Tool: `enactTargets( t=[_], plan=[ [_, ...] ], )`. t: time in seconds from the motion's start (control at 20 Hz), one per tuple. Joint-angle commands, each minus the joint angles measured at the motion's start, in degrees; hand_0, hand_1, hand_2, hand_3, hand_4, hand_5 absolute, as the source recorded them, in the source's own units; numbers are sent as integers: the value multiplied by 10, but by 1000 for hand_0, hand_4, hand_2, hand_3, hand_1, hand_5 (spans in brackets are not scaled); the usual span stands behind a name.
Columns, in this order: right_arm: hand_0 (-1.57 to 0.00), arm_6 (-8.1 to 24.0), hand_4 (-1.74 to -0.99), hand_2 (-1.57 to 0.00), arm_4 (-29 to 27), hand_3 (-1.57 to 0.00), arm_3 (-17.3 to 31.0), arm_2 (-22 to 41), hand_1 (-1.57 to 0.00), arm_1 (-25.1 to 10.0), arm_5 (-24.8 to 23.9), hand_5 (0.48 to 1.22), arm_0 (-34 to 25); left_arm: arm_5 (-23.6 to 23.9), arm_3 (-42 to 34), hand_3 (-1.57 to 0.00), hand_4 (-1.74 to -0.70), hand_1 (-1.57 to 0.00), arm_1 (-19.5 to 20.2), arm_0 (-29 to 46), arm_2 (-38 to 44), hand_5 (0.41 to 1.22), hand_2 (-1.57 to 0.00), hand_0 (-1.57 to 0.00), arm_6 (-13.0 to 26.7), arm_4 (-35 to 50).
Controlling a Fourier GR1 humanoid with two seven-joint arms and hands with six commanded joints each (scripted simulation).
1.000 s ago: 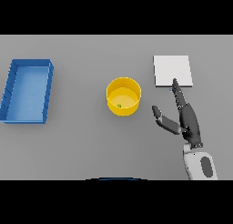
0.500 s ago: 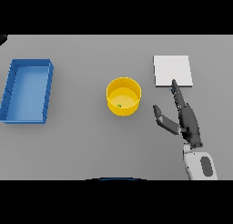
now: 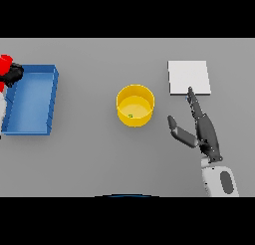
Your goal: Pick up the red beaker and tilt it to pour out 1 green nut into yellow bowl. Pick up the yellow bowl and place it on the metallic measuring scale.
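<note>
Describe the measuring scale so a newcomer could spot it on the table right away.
Look to the far right part of the grey table, just beyond the fingertips of the right hand. The scale is the flat pale square plate there; unlike the round yellow bowl and the blue tray, it has no walls.

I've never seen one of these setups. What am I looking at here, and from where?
This is a view from a humanoid robot's head, looking down at a grey table. Its right hand rests open to the right of a yellow bowl, which has a small green nut inside, and in front of a flat metallic scale. At the far left edge, by a blue tray, the left hand shows dark beside a red beaker; whether it grips the beaker is unclear.
</note>
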Motion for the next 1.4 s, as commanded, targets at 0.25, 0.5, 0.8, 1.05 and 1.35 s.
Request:
enactTargets(
  t=[0.25,0.5,0.8,1.05,1.35],
  plan=[
    [1,-4,-1153,1,1,1,3,1,1,5,-4,670,3,-127,-88,-539,-976,-550,23,46,-2,664,-522,-601,6,70],
    [1,-8,-1157,1,18,1,-8,6,1,0,-11,665,15,-143,-81,-176,-813,-179,37,48,-39,627,-170,-196,23,27],
    [1,33,-1115,1,64,1,-7,23,1,-8,-22,638,-3,-118,-83,-45,-779,-46,32,44,-31,635,-44,-51,-26,26],
    [1,52,-1122,1,144,1,20,67,1,-94,43,649,-87,-112,-103,-14,-799,-15,16,49,-24,666,-14,-16,-34,46],
    [1,25,-1152,1,267,1,71,153,1,-172,109,632,-203,-117,-118,-3,-811,-3,11,60,-23,688,-3,-3,-18,55]
  ],
)
